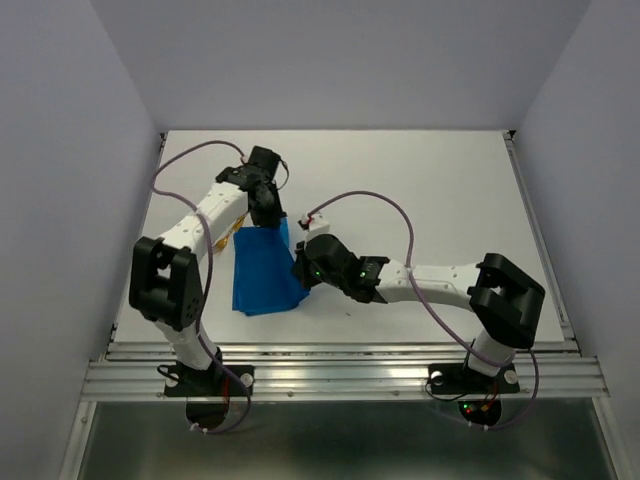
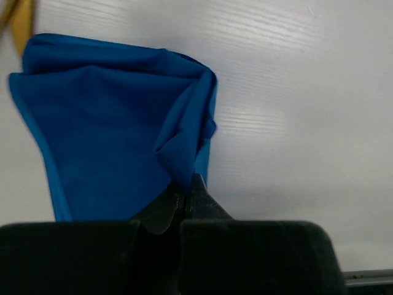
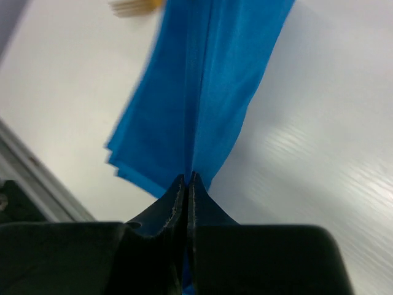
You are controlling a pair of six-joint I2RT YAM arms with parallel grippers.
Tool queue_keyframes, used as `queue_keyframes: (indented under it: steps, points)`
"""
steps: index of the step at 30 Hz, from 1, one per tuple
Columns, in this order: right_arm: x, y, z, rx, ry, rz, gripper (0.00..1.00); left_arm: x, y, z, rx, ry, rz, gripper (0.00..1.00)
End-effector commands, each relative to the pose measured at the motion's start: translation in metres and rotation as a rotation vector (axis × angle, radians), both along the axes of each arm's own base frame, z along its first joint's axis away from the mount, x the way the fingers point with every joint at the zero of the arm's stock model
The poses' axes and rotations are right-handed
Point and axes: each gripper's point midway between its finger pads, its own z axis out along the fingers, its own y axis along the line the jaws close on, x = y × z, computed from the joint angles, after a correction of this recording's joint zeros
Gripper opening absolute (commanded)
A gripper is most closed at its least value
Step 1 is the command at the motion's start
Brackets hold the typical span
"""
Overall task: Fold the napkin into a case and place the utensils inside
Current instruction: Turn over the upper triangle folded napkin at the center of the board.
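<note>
The bright blue napkin (image 1: 262, 270) lies folded in several layers on the white table, left of centre. My left gripper (image 1: 270, 218) is shut on the napkin's far right edge; in the left wrist view the cloth (image 2: 116, 135) bunches up into the closed jaws (image 2: 186, 187). My right gripper (image 1: 300, 268) is shut on the napkin's near right edge, and in the right wrist view the cloth (image 3: 202, 98) runs up from the closed jaws (image 3: 187, 178). A golden-orange utensil shows only as a sliver by the cloth in the left wrist view (image 2: 21, 21) and in the right wrist view (image 3: 132, 6).
The table's metal front rail (image 1: 340, 375) runs along the near edge. White walls enclose the table on three sides. The left arm's body (image 1: 200, 220) lies over the area left of the napkin.
</note>
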Motion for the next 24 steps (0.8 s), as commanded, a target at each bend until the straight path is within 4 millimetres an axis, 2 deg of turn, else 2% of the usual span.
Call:
queue_keyframes:
  steps: [1,2,3,5,7,8,9,15,24]
  points:
    - [-0.06,-0.059,-0.061,-0.131,0.21,0.067,0.01,0.099,-0.038,0.038,-0.088,-0.396,0.089,0.0]
    - [-0.059,-0.068,-0.066,-0.139,0.22,0.049,0.01,0.103,-0.046,0.038,-0.101,-0.403,0.08,0.0]
    - [-0.057,-0.085,-0.074,-0.158,0.231,0.021,0.01,0.103,-0.058,0.026,-0.102,-0.38,0.06,0.0]
    - [-0.058,-0.097,-0.079,-0.167,0.242,-0.001,0.01,0.108,-0.069,0.027,-0.112,-0.391,0.045,0.0]
    - [-0.052,-0.11,-0.081,-0.173,0.244,-0.042,0.01,0.112,-0.078,0.016,-0.105,-0.372,0.028,0.0]
    - [-0.054,-0.116,-0.087,-0.188,0.251,-0.054,0.01,0.113,-0.085,0.018,-0.11,-0.377,0.017,0.0]
    - [-0.054,-0.121,-0.088,-0.198,0.247,-0.066,0.01,0.114,-0.089,0.009,-0.106,-0.36,0.008,0.0]
    - [-0.051,-0.14,-0.098,-0.249,0.233,-0.127,0.01,0.118,-0.101,-0.002,-0.091,-0.343,-0.014,0.0]
    - [-0.04,-0.168,-0.123,-0.352,0.175,-0.222,0.01,0.111,-0.121,-0.021,-0.09,-0.31,-0.023,0.0]
